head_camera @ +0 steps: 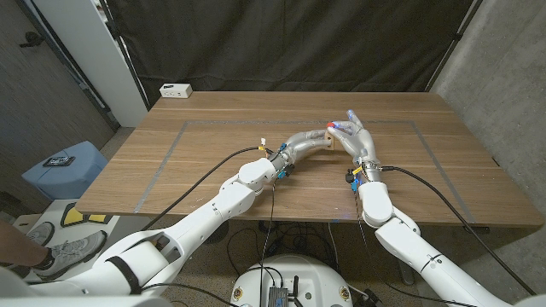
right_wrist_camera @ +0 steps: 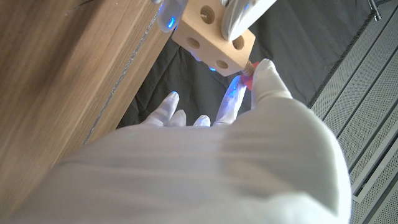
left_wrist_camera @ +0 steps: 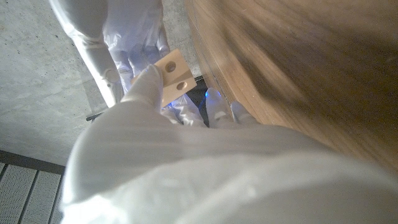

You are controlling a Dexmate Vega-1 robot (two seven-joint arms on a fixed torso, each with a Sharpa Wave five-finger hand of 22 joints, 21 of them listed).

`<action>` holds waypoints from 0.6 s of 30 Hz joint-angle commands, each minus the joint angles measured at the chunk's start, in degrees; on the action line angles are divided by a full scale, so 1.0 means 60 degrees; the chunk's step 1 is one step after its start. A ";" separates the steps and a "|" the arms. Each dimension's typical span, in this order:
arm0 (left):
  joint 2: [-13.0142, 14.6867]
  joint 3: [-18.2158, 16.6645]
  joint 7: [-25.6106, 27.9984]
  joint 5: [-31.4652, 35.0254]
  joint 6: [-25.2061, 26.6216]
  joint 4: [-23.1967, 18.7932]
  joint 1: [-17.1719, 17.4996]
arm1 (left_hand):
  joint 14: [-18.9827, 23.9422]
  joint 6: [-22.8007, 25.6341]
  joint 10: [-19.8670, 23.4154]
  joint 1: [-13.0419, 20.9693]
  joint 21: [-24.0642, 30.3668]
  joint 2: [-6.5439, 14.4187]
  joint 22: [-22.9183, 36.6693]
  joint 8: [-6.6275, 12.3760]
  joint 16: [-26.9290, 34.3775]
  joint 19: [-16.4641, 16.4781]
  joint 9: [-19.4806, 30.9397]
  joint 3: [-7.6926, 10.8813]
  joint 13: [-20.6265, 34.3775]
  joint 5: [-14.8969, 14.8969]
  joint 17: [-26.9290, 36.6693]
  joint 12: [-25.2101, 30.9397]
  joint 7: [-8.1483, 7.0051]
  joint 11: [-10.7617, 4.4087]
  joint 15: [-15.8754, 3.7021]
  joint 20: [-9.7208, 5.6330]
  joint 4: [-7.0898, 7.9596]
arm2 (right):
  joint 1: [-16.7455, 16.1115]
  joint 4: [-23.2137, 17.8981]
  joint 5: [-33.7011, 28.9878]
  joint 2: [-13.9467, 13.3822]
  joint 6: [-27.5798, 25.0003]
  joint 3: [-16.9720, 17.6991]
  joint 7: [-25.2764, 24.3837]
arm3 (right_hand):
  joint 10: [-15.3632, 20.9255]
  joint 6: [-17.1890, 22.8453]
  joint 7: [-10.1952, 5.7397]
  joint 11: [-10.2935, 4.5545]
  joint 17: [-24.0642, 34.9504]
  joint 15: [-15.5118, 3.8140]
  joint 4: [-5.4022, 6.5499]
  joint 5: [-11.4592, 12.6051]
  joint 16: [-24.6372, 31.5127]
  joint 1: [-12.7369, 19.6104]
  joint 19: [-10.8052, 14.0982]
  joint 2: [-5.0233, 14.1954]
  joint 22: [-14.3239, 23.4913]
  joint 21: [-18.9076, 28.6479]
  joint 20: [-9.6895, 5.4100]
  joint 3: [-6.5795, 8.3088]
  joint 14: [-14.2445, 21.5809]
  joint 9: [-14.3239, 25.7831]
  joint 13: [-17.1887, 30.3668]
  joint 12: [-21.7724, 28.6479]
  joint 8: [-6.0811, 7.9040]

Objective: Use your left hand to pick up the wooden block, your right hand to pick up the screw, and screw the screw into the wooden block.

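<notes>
Right hand [right_wrist_camera: 249, 81]: pinches red-headed screw [right_wrist_camera: 246, 73], tip at a hole in the block's face.
Left hand [left_wrist_camera: 155, 93]: grips wooden block [right_wrist_camera: 212, 34], lifted above the table [head_camera: 256, 183] middle.
Axis: screw points into block, hands meeting.
Hidden: thread depth; fingers cover it.

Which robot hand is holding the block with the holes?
The left hand grips the wooden block. The right hand instead pinches the red screw against the block's end.
</notes>
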 commanded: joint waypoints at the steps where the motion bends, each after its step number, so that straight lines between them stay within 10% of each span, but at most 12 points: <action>1: -0.0012 -0.0011 0.0025 0.0000 -0.0019 0.0017 0.0012 | 0.0098 0.0070 0.0072 -0.0050 0.0021 -0.0003 0.0028 0.0053 -0.0022 -0.0069 0.0020 0.0010 0.0030 0.0046 0.0042 0.0059 0.0013 0.0052 -0.0972 0.0039 0.0037 | 0.0008 0.0066 0.0020 -0.0029 0.0098 0.0010 0.0077 | 0.0034 0.0188 -0.0004 -0.0070 0.0008 -0.0604 0.0032 0.0049 0.0035 -0.0008 -0.0016 0.0041 0.0031 0.0017 0.0060 0.0016 -0.0031 0.0041 0.0029 0.0062 0.0073; 18: -0.0090 -0.0019 -0.0096 -0.0029 -0.0089 0.0267 -0.0125 | 0.0095 0.0071 0.0064 -0.0047 0.0022 -0.0007 0.0028 0.0052 -0.0021 -0.0069 0.0019 0.0012 0.0028 0.0046 0.0045 0.0056 0.0002 0.0053 -0.0969 0.0039 0.0029 | 0.0095 0.0189 0.0086 0.0007 0.0101 -0.0019 0.0162 | 0.0089 0.0217 -0.0007 -0.0076 0.0007 -0.0620 0.0024 0.0049 0.0039 -0.0011 -0.0015 0.0037 0.0031 0.0016 0.0059 0.0008 -0.0024 0.0026 0.0028 0.0076 0.0077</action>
